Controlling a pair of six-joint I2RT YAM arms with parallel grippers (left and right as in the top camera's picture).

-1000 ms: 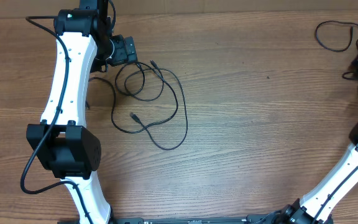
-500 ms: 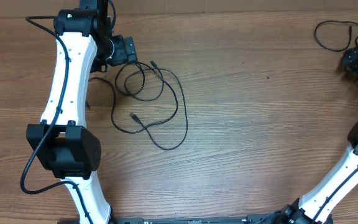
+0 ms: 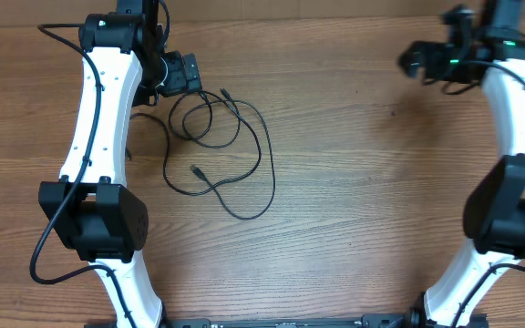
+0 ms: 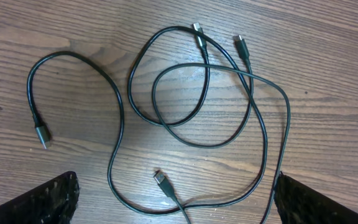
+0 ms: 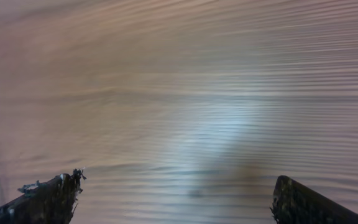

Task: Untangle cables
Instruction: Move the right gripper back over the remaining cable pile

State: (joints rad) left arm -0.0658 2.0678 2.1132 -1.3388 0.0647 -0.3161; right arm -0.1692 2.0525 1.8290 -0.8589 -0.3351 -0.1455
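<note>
Loosely looped cables (image 4: 161, 178) lie on the worktop (image 3: 354, 182) under the wide-open, empty left fingers (image 4: 48, 199); right fingers (image 5: 42, 199), well apart, gape empty.

Even soft light; right wrist view blurred.

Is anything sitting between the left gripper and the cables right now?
Nothing visible. The left gripper hangs open well above the cables, and its wrist view shows only bare wooden table around them.
</note>
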